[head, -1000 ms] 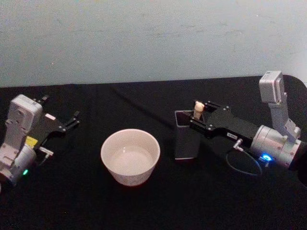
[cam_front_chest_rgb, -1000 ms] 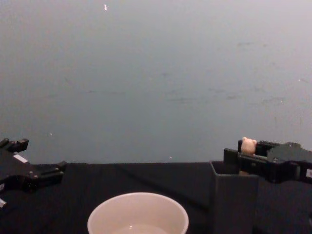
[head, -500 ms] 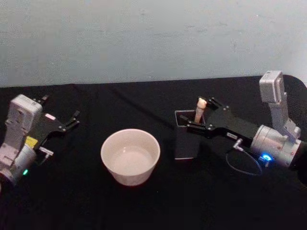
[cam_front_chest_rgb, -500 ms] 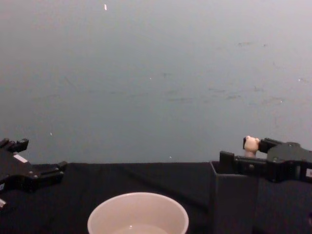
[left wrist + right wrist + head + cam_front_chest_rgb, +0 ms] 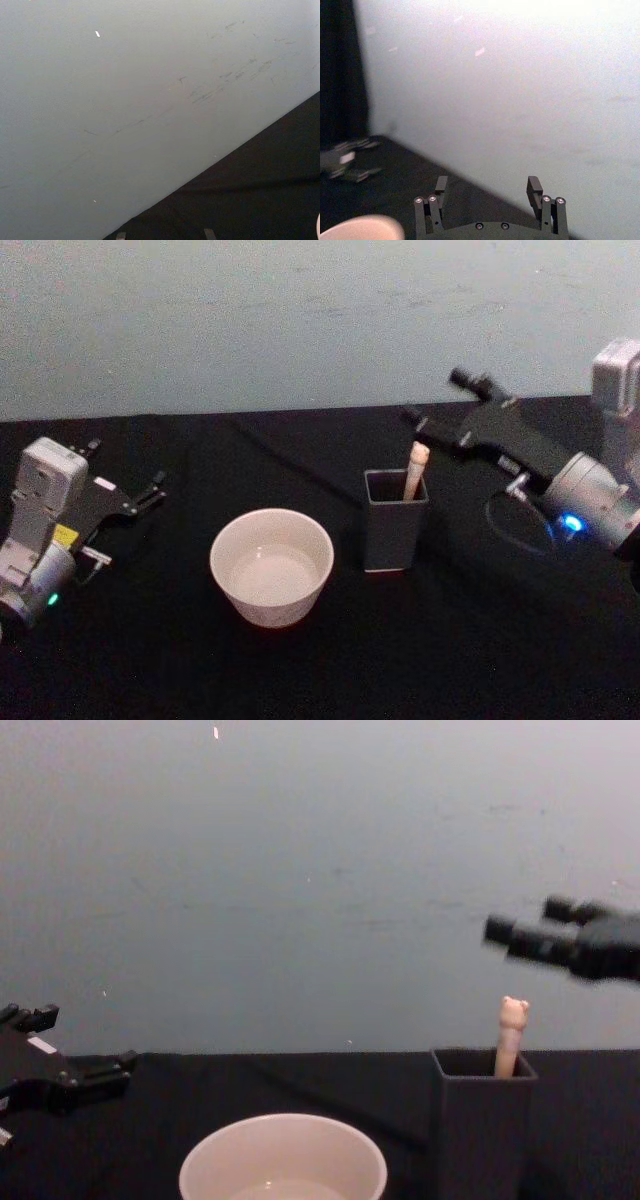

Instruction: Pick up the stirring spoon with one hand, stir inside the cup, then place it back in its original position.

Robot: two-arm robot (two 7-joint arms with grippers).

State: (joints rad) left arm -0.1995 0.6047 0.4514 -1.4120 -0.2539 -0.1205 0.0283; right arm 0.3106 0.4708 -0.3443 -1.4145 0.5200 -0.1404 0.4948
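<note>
Plainly, we see the table (image 5: 300, 680) bearing the cup (image 5: 271, 565) at six o'clock, the holder (image 5: 394, 519) at its three o'clock with the stirring spoon (image 5: 415, 469) leaning inside, our right gripper (image 5: 445, 400) raised, spread wide and empty, and our left gripper (image 5: 150, 490) parked at nine o'clock, also open and empty; any low sweep risks toppling that narrow holder.

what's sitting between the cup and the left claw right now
Nothing: in the head view, just bare black table separates the cup from the left claw.
</note>
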